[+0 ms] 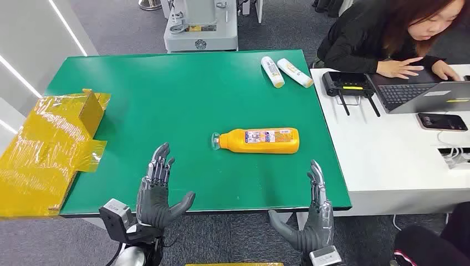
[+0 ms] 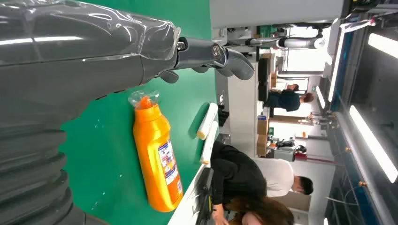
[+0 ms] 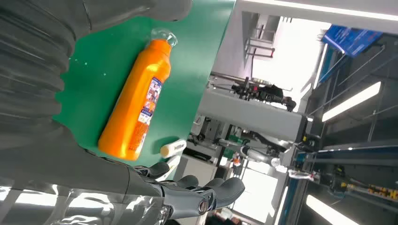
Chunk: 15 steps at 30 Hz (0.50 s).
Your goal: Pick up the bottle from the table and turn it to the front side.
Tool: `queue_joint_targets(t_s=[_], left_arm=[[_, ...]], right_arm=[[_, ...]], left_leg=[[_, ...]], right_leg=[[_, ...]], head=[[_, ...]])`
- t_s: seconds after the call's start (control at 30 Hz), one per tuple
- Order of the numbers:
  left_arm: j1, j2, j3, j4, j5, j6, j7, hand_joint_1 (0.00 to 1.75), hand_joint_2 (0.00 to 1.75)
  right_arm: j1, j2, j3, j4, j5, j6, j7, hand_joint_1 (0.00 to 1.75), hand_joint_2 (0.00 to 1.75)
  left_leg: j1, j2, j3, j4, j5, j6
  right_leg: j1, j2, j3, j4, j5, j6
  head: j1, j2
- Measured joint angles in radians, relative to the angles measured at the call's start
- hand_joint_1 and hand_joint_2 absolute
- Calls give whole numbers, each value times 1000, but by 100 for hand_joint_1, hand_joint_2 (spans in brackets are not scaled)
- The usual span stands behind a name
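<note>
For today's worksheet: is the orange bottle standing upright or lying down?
Lying down: the bottle rests lengthwise on the green table.

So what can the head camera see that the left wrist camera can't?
Only the head view shows both hands, the left hand and the right hand, open at the near edge of the green table, plus the yellow box, the laptop and the phone. Only the left wrist view shows people standing far back in the room. Both show the orange bottle lying on its side, the two white tubes and the seated person.
</note>
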Motion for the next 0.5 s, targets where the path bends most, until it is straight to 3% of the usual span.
queue_joint_targets(t_s=[0.5], left_arm=[[-51, 40, -8, 49, 55, 23, -5, 0, 175]], right_arm=[[57, 0, -1, -88, -36, -87, 5, 0, 175]], left_leg=[[0, 0, 0, 0, 0, 0]], right_leg=[[0, 0, 0, 0, 0, 0]], head=[[0, 0]])
